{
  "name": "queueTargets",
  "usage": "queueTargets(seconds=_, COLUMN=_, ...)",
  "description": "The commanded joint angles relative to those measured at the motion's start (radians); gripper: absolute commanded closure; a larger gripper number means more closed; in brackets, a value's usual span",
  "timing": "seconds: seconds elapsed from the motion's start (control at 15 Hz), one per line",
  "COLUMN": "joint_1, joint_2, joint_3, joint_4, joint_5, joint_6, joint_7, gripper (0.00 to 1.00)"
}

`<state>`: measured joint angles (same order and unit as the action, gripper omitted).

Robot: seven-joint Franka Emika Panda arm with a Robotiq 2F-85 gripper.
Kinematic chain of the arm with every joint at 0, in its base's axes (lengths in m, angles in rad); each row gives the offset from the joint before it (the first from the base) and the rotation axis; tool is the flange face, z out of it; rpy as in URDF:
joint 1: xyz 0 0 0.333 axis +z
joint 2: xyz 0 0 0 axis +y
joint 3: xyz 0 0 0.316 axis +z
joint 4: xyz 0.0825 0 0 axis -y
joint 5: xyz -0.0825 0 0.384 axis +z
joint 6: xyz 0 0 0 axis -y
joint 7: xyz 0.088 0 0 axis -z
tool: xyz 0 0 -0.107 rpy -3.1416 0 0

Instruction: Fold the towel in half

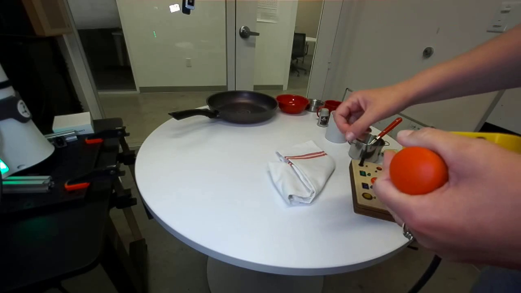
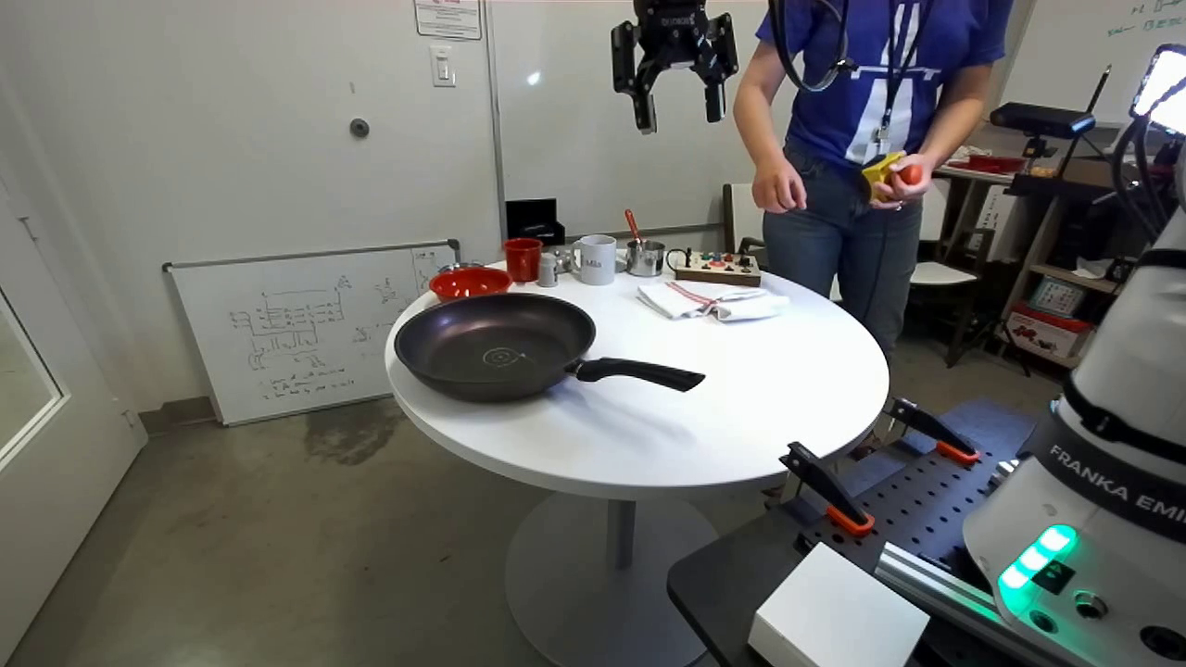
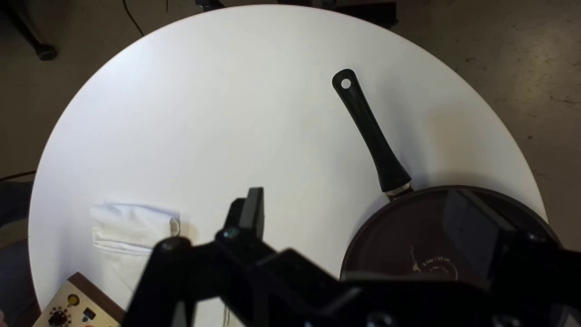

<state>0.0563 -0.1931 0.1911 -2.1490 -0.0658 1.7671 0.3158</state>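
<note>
The towel is a white cloth with thin red stripes. It lies rumpled and partly folded over itself on the white round table. It also shows in an exterior view and at the lower left of the wrist view, where my gripper partly covers it and its stripes do not show. My gripper is high above the table, well apart from the towel. In the wrist view my gripper has its fingers wide apart with nothing between them; the right finger overlaps the pan in the picture.
A dark frying pan stands on the table, handle toward the robot. Near the towel are a control box, a metal pot, a white mug and a red bowl. A person stands at the table.
</note>
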Motion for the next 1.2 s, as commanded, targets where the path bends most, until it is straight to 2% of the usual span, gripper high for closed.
queueTargets(seconds=0.0, joint_1=0.015, joint_2=0.001, joint_3=-0.014, joint_4=0.002, joint_5=-0.003, joint_6=-0.002, joint_7=0.002, gripper=0.0)
queueTargets(seconds=0.47, joint_1=0.015, joint_2=-0.012, joint_3=-0.013, joint_4=0.0, joint_5=-0.006, joint_6=0.001, joint_7=0.011, gripper=0.0)
queueTargets(seconds=0.6, joint_1=0.01, joint_2=-0.017, joint_3=-0.006, joint_4=-0.015, joint_5=-0.038, joint_6=0.066, joint_7=0.068, gripper=0.0)
queueTargets(seconds=0.87, joint_1=-0.028, joint_2=0.025, joint_3=-0.014, joint_4=-0.077, joint_5=-0.198, joint_6=0.315, joint_7=0.224, gripper=0.0)
queueTargets(seconds=1.13, joint_1=-0.107, joint_2=0.106, joint_3=-0.063, joint_4=-0.162, joint_5=-0.489, joint_6=0.537, joint_7=0.429, gripper=0.0)
